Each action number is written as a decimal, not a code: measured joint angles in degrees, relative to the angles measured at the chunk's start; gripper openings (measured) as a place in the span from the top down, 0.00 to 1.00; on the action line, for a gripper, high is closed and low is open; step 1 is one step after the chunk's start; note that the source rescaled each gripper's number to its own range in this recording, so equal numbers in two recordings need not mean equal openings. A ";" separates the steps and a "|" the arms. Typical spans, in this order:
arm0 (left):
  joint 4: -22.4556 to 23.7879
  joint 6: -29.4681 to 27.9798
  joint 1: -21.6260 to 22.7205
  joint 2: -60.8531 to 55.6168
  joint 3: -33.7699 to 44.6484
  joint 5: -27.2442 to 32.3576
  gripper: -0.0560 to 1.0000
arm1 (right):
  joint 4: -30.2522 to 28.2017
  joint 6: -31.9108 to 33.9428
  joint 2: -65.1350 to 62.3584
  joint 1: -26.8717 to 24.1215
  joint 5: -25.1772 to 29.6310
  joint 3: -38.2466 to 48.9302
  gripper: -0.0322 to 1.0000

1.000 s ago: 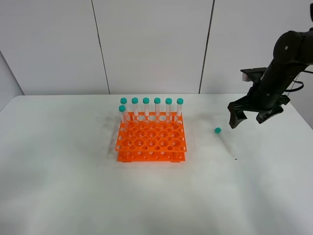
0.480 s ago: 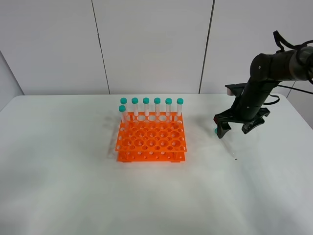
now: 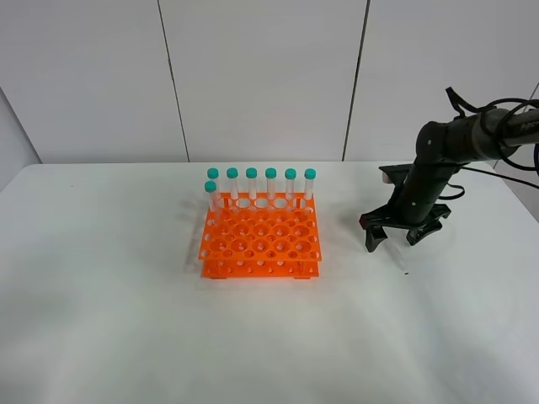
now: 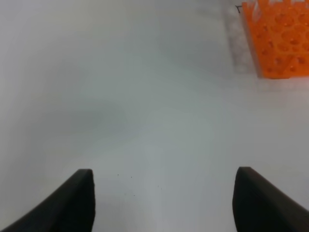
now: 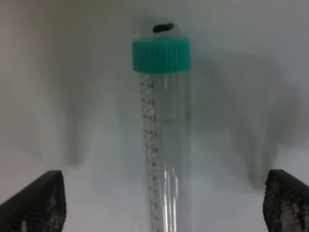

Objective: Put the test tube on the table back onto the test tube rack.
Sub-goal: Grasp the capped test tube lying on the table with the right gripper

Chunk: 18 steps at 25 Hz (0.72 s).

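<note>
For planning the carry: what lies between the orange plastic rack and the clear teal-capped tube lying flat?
Only bare white tabletop between orange rack and lying tube, shown in the exterior high view.

light: bright, even | shadows: soft, faint | wrist views: slightly blurred

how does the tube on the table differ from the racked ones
The test tube lies flat on the table; the racked tubes stand upright in the test tube rack. The right gripper straddles the test tube, open; no gripper is near the racked tubes. Both have teal caps.
</note>
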 joint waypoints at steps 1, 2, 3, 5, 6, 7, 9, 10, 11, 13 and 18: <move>0.00 0.00 0.00 0.00 0.00 0.00 0.12 | 0.00 0.00 0.19 0.00 -0.02 0.00 0.11; 0.00 0.00 0.00 0.00 0.00 0.00 0.12 | 0.00 0.00 0.38 0.00 -0.14 0.00 0.11; 0.00 0.00 0.00 0.00 0.00 0.00 0.12 | 0.00 0.00 0.44 0.00 -0.21 0.00 0.11; 0.00 0.00 0.00 0.00 0.00 0.00 0.12 | 0.00 0.00 0.56 0.00 -0.21 0.00 0.12; 0.00 0.00 0.00 0.00 0.00 0.00 0.12 | 0.00 0.00 0.56 0.00 -0.21 0.00 0.13; 0.00 0.00 0.00 0.00 0.00 0.00 0.12 | 0.00 0.00 0.56 0.00 -0.21 0.00 0.14; 0.00 0.00 0.00 0.00 0.00 0.00 0.12 | -0.13 0.00 0.56 0.00 -0.27 0.00 0.15; 0.00 0.00 0.00 0.00 0.00 0.00 0.12 | -0.38 0.00 0.62 0.00 -0.34 0.00 0.15; 0.00 0.00 0.00 0.00 0.00 0.00 0.12 | -0.53 0.00 0.62 0.00 -0.40 0.00 0.15; 0.00 0.00 0.00 0.00 0.00 0.00 0.12 | -0.65 0.00 0.62 0.00 -0.40 0.00 0.15; 0.00 0.00 0.00 0.00 0.00 0.00 0.12 | -0.65 0.00 0.62 0.00 -0.40 0.00 0.15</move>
